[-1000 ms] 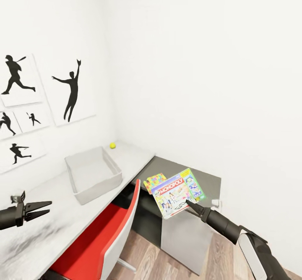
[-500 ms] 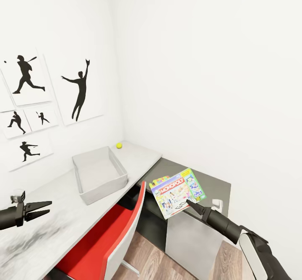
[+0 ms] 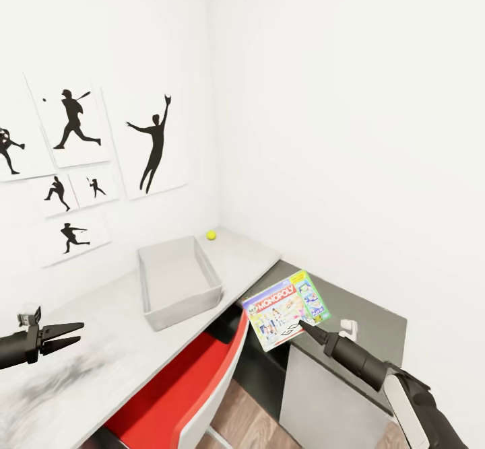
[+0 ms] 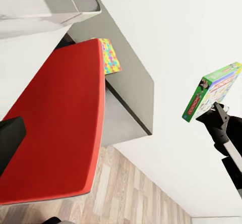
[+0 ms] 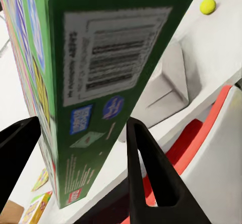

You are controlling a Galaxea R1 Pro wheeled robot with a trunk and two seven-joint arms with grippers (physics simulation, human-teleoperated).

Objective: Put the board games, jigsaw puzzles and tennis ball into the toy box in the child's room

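— What is the right gripper [image 3: 303, 326] doing?

— Its two fingers are closing on the lower corner of a board game [image 3: 285, 309], a flat Monopoly box with a green edge, and holding it up in the air, tilted, over the gap between the red chair [image 3: 180, 395] and the dark grey cabinet [image 3: 360, 341]. In the right wrist view the black fingers [image 5: 146, 166] are sitting on either side of the box's green barcode edge [image 5: 101, 82].

— And the left gripper [image 3: 59, 336]?

— It is hovering over the near end of the long white table [image 3: 108, 361], jaws a little apart, holding nothing.

— Where is the toy box [image 3: 178, 281]?

— It is standing on the table near the corner of the room, an open grey tray; I am seeing nothing inside it. The tennis ball [image 3: 211, 235] is lying on the table just behind it, by the wall.

— Any puzzles?

— In the left wrist view one jigsaw puzzle [image 4: 111, 57] is lying on the cabinet top, partly behind the chair's red back [image 4: 55, 128].
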